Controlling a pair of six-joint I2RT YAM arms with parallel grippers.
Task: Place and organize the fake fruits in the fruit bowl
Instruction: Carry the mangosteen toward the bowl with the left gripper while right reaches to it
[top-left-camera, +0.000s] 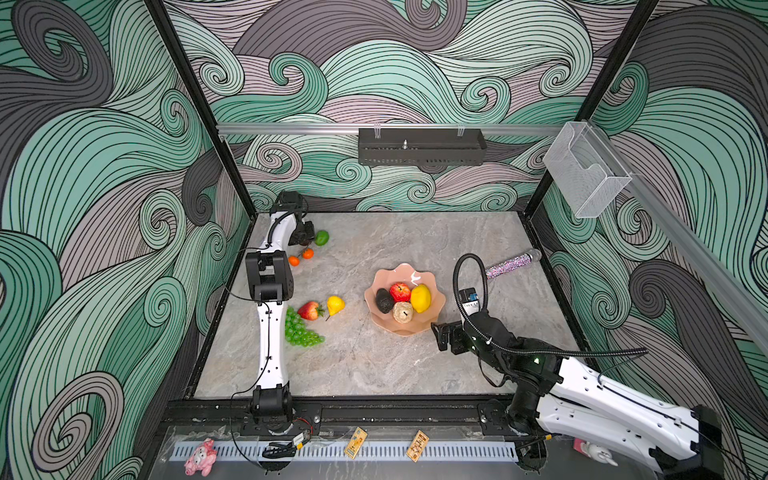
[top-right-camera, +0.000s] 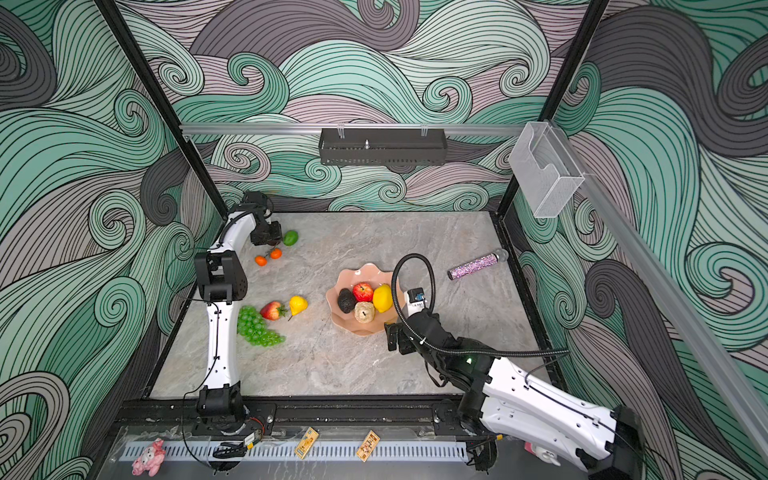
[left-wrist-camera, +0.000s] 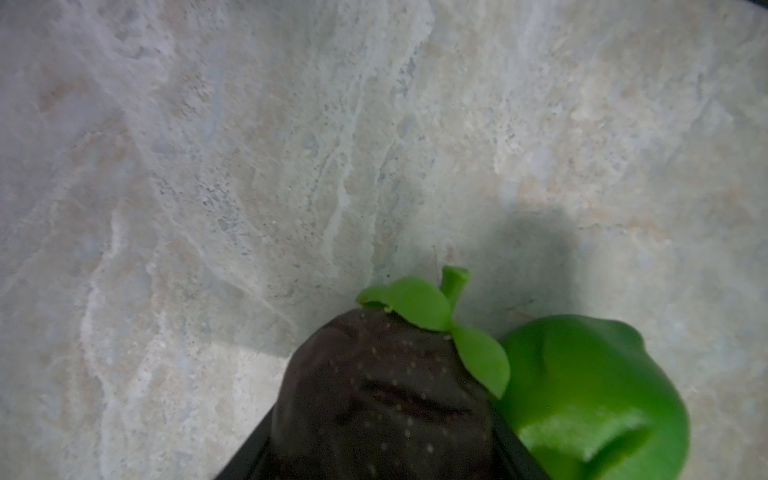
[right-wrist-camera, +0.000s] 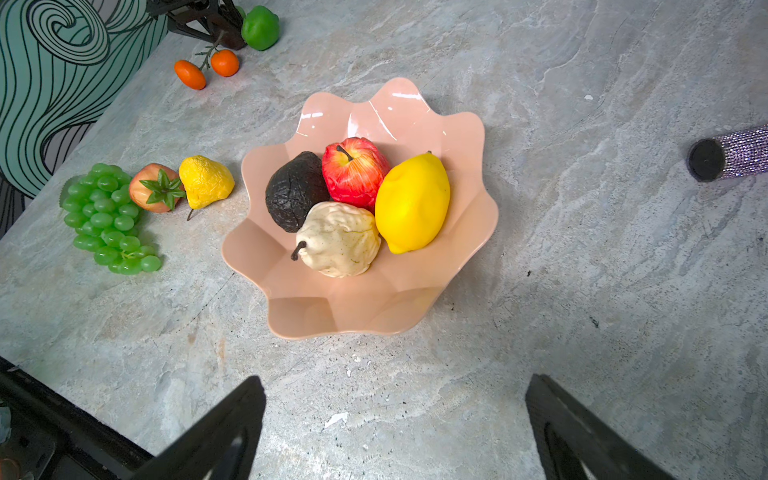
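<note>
**Reference:** clock directions are read in both top views, centred on the fruit bowl (top-left-camera: 397, 272).

**Fruit bowl.** It stands on the surface (top-left-camera: 374, 365), right of centre. It holds four fruits:
- avocado (top-left-camera: 384, 300) at 9 o'clock
- red apple (top-left-camera: 400, 291) at 12 o'clock
- lemon (top-left-camera: 420, 298) at 3 o'clock
- beige bumpy fruit (top-left-camera: 402, 312) at 6 o'clock

**Fruits outside the bowl.**
- At 9 o'clock, going outward: small yellow fruit (top-left-camera: 335, 304), strawberry (top-left-camera: 309, 310), grape bunch (top-left-camera: 299, 332).
- At 10 o'clock: two stemmed oranges (top-left-camera: 307, 253).
- Farther out, toward the far left corner: green fruit (top-left-camera: 321, 237).

**Left hand** (top-left-camera: 309, 240). It is low over the surface, just beside the green fruit. The left wrist view shows its jaws on either side of a dark fruit with green leaves (left-wrist-camera: 382, 395). That fruit touches the green fruit. It cannot be determined whether the jaws clamp the dark fruit.

**Right hand** (right-wrist-camera: 395, 382). It is between 4 and 5 o'clock, near the bowl rim. Its jaws are spread wide and hold nothing.

**Other item.** A glitter cylinder (top-left-camera: 509, 266) lies at 2 o'clock.
</note>
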